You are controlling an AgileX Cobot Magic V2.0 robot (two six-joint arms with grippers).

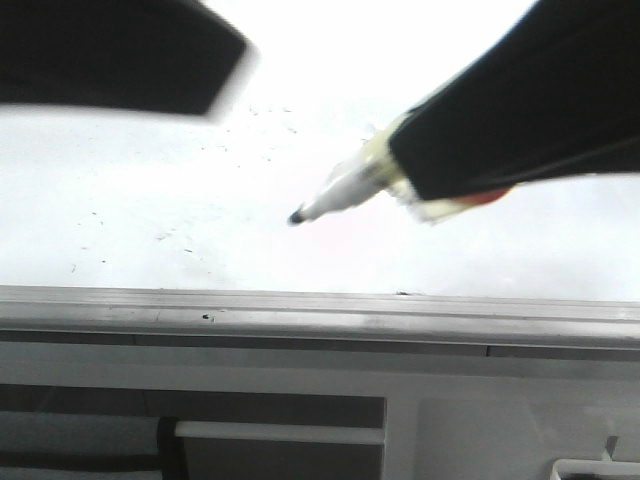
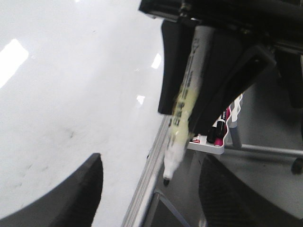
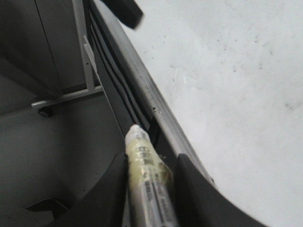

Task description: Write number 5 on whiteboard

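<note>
The whiteboard [image 1: 150, 200] lies glossy and white, with faint dark specks and a grey frame strip [image 1: 300, 310] along its near edge. No number 5 shows on it in any view. My right gripper [image 1: 405, 165] comes in from the right, shut on a white marker [image 1: 345, 190]. The marker's black tip [image 1: 297, 217] points down-left over the board; whether it touches, I cannot tell. The right wrist view has the marker [image 3: 144, 161] clamped between the fingers. My left gripper [image 1: 120, 55] hovers at the far left, its fingers [image 2: 75, 194] spread open and empty over the whiteboard [image 2: 71, 71].
A small white tray [image 2: 213, 142] holding spare markers hangs beyond the board's frame [image 2: 151, 161]. Grey panels and a rail [image 1: 280, 432] sit below the near edge. A stand leg with a caster [image 3: 45, 111] is on the floor beside the board [image 3: 246, 94].
</note>
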